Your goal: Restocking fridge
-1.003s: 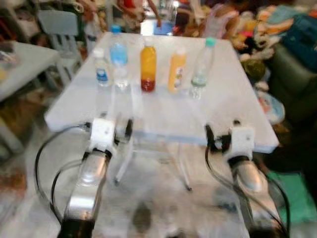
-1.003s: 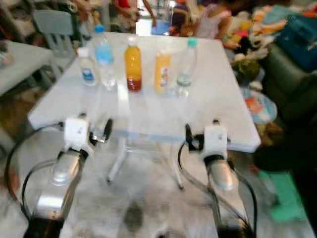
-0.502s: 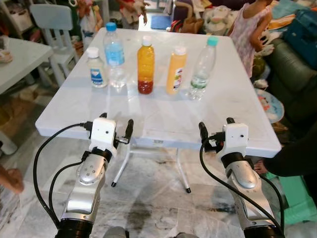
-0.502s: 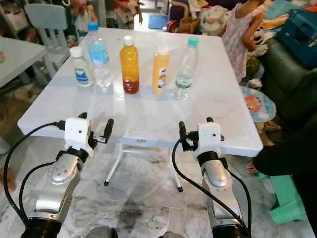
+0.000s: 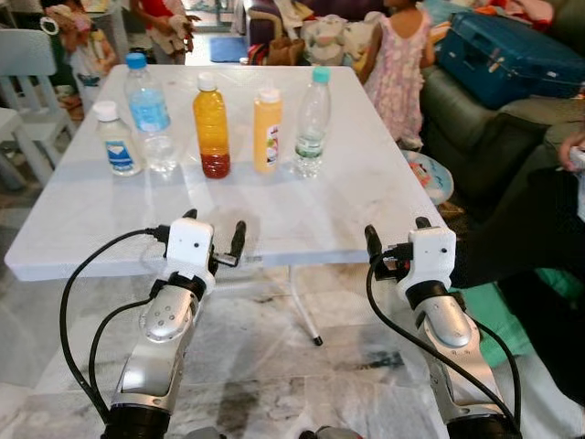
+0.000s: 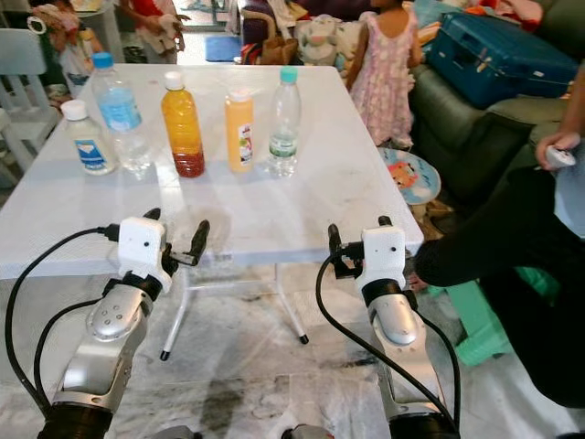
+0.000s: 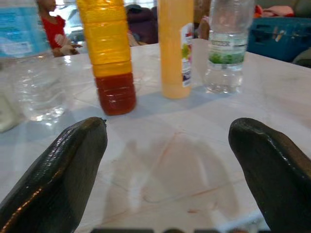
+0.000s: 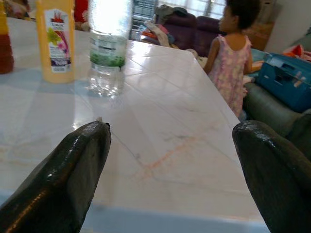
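Jaws wide on both grippers [image 5: 213, 238] [image 5: 395, 234], facing bottles [image 5: 211, 127].

blue suitcase [image 5: 512, 57], white chair [image 5: 27, 69], green stool [image 6: 477, 322]

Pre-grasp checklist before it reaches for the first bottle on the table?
1. Left gripper open: ok, fingers apart at the near table edge.
2. Right gripper open: ok, holding nothing.
3. Five bottles upright in a row: ok, from small white-cap bottle to green-cap bottle.
4. Spacing for fingers: not ok, blue-cap bottle stands close to its neighbour.
5. Within reach: cannot tell.
6. Surroundings: not ok, child stands beside the table's far right corner.
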Controlling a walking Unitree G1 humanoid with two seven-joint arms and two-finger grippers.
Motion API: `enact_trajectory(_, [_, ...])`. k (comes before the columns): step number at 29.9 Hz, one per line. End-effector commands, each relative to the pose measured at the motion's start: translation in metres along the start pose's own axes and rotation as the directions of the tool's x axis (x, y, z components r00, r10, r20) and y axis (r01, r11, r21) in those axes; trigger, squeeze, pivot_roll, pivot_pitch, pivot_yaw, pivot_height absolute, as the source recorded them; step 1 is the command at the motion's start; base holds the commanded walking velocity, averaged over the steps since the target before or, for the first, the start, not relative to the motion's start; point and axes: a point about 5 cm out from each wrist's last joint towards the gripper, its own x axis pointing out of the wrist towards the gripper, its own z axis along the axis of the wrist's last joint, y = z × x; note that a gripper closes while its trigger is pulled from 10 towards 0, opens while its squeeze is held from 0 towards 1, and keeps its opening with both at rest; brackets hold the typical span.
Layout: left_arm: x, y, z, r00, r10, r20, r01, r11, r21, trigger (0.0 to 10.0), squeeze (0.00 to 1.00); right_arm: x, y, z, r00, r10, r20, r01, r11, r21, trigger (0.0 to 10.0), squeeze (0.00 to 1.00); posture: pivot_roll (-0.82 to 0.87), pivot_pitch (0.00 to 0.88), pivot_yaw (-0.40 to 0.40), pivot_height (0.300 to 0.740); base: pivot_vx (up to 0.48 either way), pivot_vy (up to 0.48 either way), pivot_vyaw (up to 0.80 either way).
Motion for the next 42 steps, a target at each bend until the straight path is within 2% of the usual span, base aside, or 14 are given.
enact_trajectory(1, [0.002, 0.0, 0.005, 1.0, -0.01, 0.017, 0.009, 1.0, 0.009, 10.0, 0.0, 0.002, 0.0, 0.002, 1.0, 0.007, 0.006, -0.007, 1.0, -0.005, 10.0, 0.0, 0.05, 0.05, -0.052, 0.74, 0.315, 0.0, 0.0])
enact_trajectory(5, [0.001, -0.001, 0.004, 1.0, -0.018, 0.018, 0.018, 1.0, 0.012, 10.0, 0.0, 0.0, 0.008, 0.0, 0.998, 0.057, 0.005, -0.057, 0.998, -0.022, 10.0, 0.0, 0.05, 0.047, -0.055, 0.74, 0.34, 0.0, 0.14])
enact_trajectory(12, [0.002, 0.001, 0.005, 1.0, -0.017, 0.021, 0.017, 1.0, 0.017, 10.0, 0.0, 0.001, 0.008, -0.001, 0.998, 0.058, 0.003, -0.058, 0.998, -0.016, 10.0, 0.0, 0.06, 0.046, -0.057, 0.74, 0.341, 0.0, 0.55])
enact_trajectory(16, [0.001, 0.002, 0.006, 0.999, -0.018, 0.026, 0.018, 1.0, 0.014, 10.0, 0.0, 0.002, 0.009, -0.001, 0.998, 0.065, 0.003, -0.065, 0.998, -0.014, 10.0, 0.0, 0.06, 0.043, -0.058, 0.74, 0.321, 0.0, 0.0])
enact_trajectory(26, [0.0, 0.006, 0.009, 0.999, -0.015, 0.044, 0.014, 1.0, 0.018, 10.0, 0.0, 0.003, 0.008, -0.003, 0.997, 0.073, -0.004, -0.073, 0.997, -0.017, 10.0, 0.0, 0.08, 0.066, -0.052, 0.74, 0.0, 0.0, 0.0])
enact_trajectory(32, [-0.006, 0.016, 0.015, 0.999, 0.028, 0.045, -0.03, 0.999, 0.044, 10.0, 0.0, 0.013, 0.004, 0.008, 0.998, 0.058, 0.04, -0.057, 0.998, -0.023, 10.0, 0.0, 0.08, 0.092, -0.048, 0.74, 0.0, 0.0, 0.0])
enact_trajectory(35, [-0.018, 0.022, 0.006, 0.998, 0.061, 0.014, -0.061, 0.997, 0.047, 10.0, 0.0, 0.021, -0.002, 0.019, 0.996, 0.042, 0.077, -0.04, 0.999, -0.035, 10.0, 0.0, 0.08, 0.098, -0.051, 0.74, 0.0, 0.0, 0.0])
enact_trajectory(42, [-0.02, 0.015, 0.004, 0.998, 0.069, -0.002, -0.069, 0.997, 0.039, 10.0, 0.0, 0.038, -0.014, 0.043, 0.987, 0.038, 0.154, -0.029, 0.998, -0.059, 10.0, 0.0, 0.07, 0.106, -0.044, 0.74, 0.0, 0.0, 0.0])
